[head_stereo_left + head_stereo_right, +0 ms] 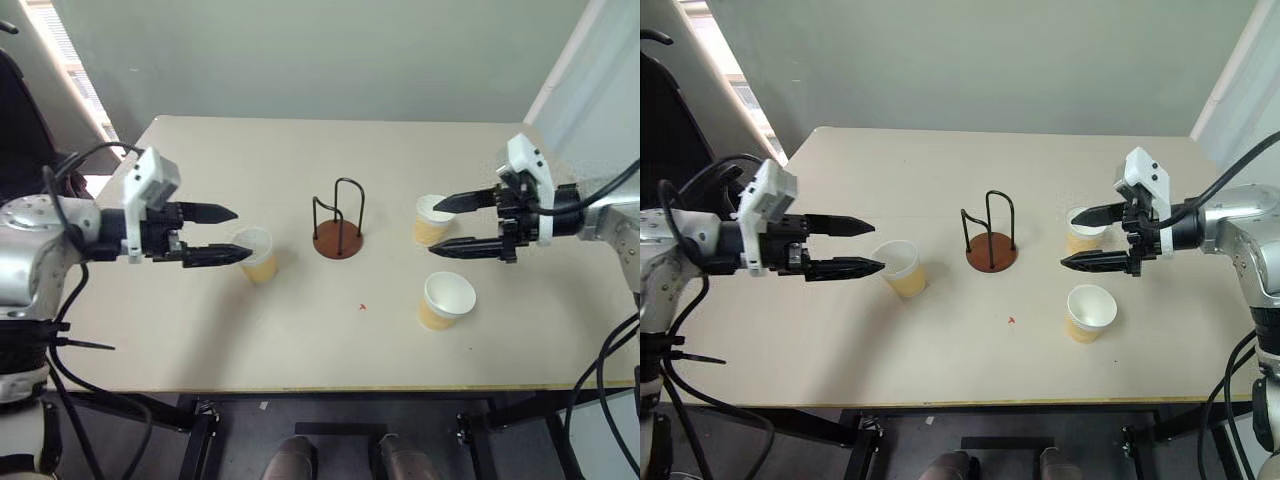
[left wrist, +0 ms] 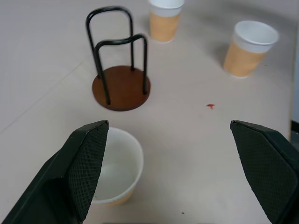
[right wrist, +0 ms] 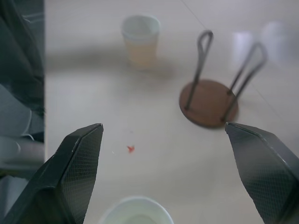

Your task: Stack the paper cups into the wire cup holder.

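Note:
The wire cup holder (image 1: 338,225), black wire loops on a round brown base, stands empty at the table's middle. One paper cup (image 1: 256,254) stands upright left of it. My left gripper (image 1: 243,233) hovers open just beside that cup, its fingertips pointing toward the holder; in the left wrist view the cup (image 2: 116,168) sits partly behind one finger. Two more paper cups stand upright to the right, one farther (image 1: 432,219) and one nearer (image 1: 447,300). My right gripper (image 1: 433,229) is open over the farther cup, pointing left, holding nothing.
The beige table (image 1: 300,150) carries a small red mark (image 1: 362,307) in front of the holder. Its front edge runs close below the nearer cup. A dark chair-like object (image 1: 15,120) stands off the table's left side.

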You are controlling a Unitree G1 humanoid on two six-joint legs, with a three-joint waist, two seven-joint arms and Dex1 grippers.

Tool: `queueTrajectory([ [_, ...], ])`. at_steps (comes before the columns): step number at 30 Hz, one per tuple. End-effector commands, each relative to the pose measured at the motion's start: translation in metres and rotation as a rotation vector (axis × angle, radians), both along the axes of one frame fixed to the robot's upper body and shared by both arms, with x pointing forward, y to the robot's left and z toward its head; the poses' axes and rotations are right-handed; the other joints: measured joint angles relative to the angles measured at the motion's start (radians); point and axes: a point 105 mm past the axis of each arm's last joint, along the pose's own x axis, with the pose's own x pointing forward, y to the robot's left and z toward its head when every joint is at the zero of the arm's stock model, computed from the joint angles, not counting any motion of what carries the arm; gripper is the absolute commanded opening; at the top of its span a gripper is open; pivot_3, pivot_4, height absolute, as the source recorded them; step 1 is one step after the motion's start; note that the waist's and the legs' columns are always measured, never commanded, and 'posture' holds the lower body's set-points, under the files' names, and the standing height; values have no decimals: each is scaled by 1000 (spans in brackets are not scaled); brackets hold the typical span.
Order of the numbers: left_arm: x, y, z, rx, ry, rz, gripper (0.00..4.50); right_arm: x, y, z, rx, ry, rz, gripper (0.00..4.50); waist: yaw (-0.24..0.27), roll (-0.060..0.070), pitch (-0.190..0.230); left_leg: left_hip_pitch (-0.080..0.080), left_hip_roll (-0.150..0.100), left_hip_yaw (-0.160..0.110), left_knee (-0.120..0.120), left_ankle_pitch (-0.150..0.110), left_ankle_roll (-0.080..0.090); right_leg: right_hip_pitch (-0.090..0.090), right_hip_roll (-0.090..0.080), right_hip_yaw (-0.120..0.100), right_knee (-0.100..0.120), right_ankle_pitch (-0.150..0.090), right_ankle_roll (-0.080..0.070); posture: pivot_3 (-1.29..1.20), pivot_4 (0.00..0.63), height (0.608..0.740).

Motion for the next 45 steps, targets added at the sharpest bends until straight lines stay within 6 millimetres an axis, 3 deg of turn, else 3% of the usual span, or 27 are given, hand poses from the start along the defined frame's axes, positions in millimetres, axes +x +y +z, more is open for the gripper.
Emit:
queueTrajectory([
  [1,18,-9,8,23,-107,25,4500,-4,-6,14,15,-22,-13,4340,3,0,0,0,0,0,0,0,0,0,0,0,0,0,0,0,150,740],
  [4,30,-17,7,-7,-112,47,4500,-5,-5,16,17,-19,-15,4340,4,0,0,0,-1,0,1,1,1,1,-1,0,0,0,0,0,150,740],
  [11,27,-48,-6,-19,-55,-72,4500,-10,-6,19,7,-25,-21,4340,2,0,0,0,0,0,1,2,-1,0,0,0,-1,5,9,0,150,740],
  [22,45,-67,0,-41,-99,-54,4500,-12,-11,19,-2,-33,-43,4340,8,0,0,-1,0,0,1,3,-1,2,0,0,-4,5,11,0,150,740],
  [28,45,-80,-9,-32,-85,-87,4500,-12,-12,19,-10,-37,-49,4340,8,0,0,-1,0,0,1,3,-1,2,0,0,-5,5,12,0,150,740],
  [37,61,-91,-15,-38,-100,-36,4500,-13,-13,18,-10,-33,-57,4340,9,0,0,-1,0,0,1,3,0,3,0,0,-6,6,14,0,150,740],
  [45,64,-113,-28,-47,-79,-69,4500,-14,-14,19,-14,-35,-62,4340,11,0,0,-1,-1,1,2,4,-1,4,0,0,-7,7,15,0,150,740],
])
